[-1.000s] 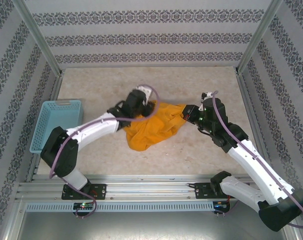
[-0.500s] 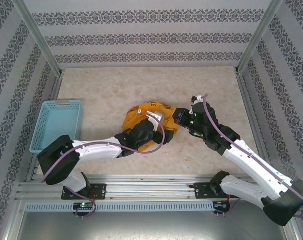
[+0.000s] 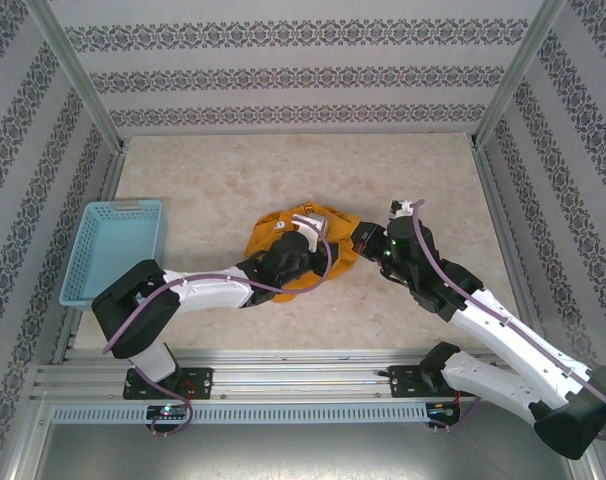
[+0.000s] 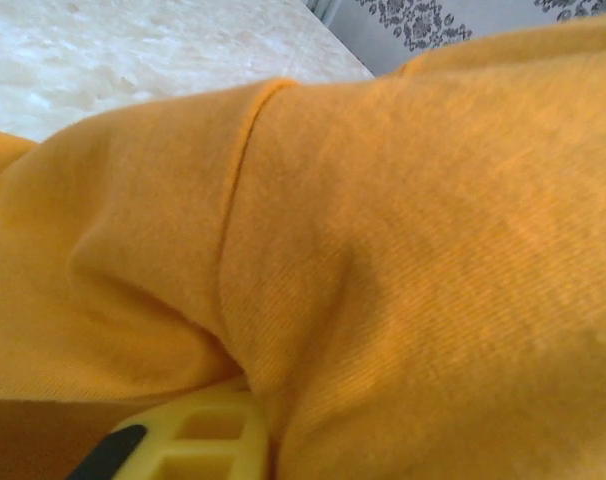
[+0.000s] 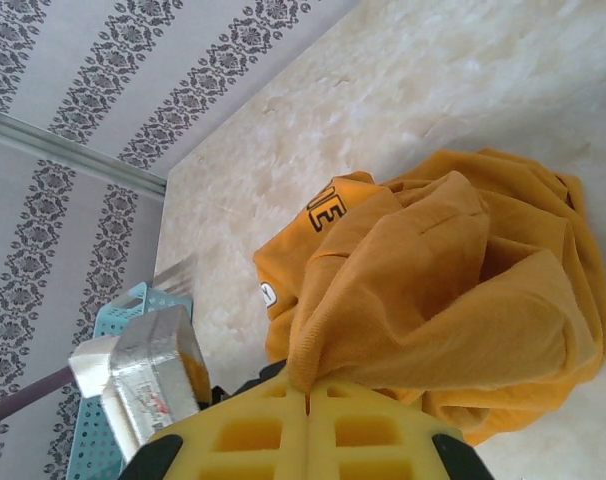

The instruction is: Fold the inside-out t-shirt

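The t-shirt [image 3: 333, 235] lies bunched up in the middle of the tabletop [image 3: 213, 180], with no fold made yet. The right tool [image 5: 308, 395] pinches the cloth. The left tool [image 3: 308, 250] is hidden in cloth, so I cannot tell.

Entry one: my left fingers [image 4: 198, 440], buried under the inside-out t-shirt [image 4: 403, 250] save one yellow corner cut off by the bottom edge; I cannot tell how the jaws stand. Entry two: my right gripper [image 5: 308, 400], fingers cropped by the bottom edge, cloth pinched between them. Entry three: black lettering [image 5: 326, 210], mostly lost in folds; blue basket [image 5: 91, 440], cut off at the bottom edge.
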